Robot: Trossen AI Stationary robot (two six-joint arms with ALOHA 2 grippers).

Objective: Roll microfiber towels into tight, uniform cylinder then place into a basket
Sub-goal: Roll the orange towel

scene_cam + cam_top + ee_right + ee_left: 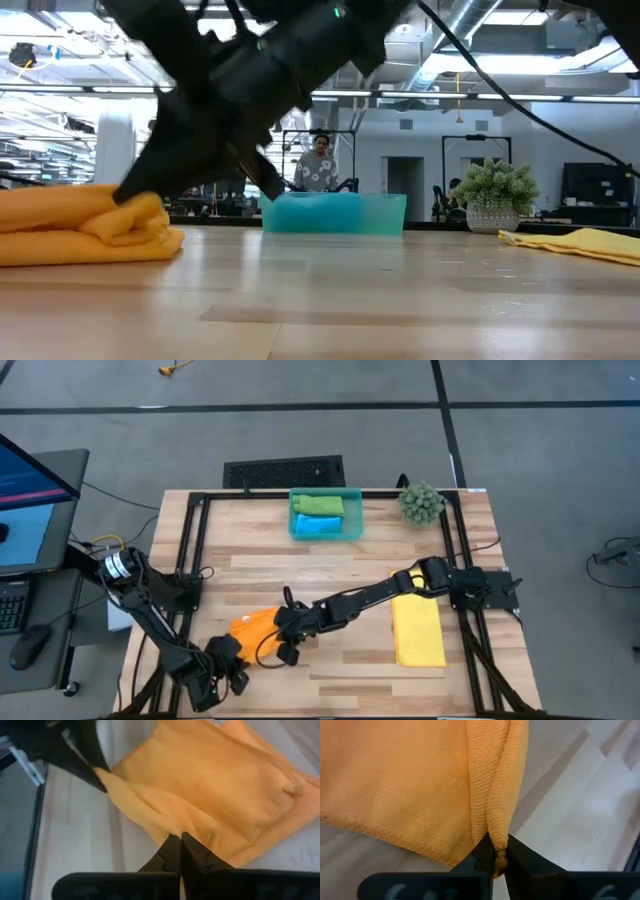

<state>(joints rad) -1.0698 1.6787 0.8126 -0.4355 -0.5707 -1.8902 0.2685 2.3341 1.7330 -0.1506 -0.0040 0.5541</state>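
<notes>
- Left wrist view: we see the left hand [496, 854] clamped on a bunched fold at the edge of the orange towel [410, 785].
- Right wrist view: our right hand [176, 851] has its fingers pressed together, pinching the near edge of the orange towel [210, 790]; the left hand [97, 772] grips another corner farther off.
- High view: both hands sit at the near-left part of the table [340, 550], left hand [232, 660] at the front edge, right hand [285, 632] just beside the orange towel [252, 628], which lies folded, not rolled.
- Yellow towel [417, 630] lies flat near the right side, well apart from both hands.
- Basket [352, 510] sits at the far edge, holding the green towel [320, 505] and blue towel [318, 526].
- Plant ball [421, 503] sits right of the basket.
- Low view: a person [320, 165] stands in the room behind the basket.
</notes>
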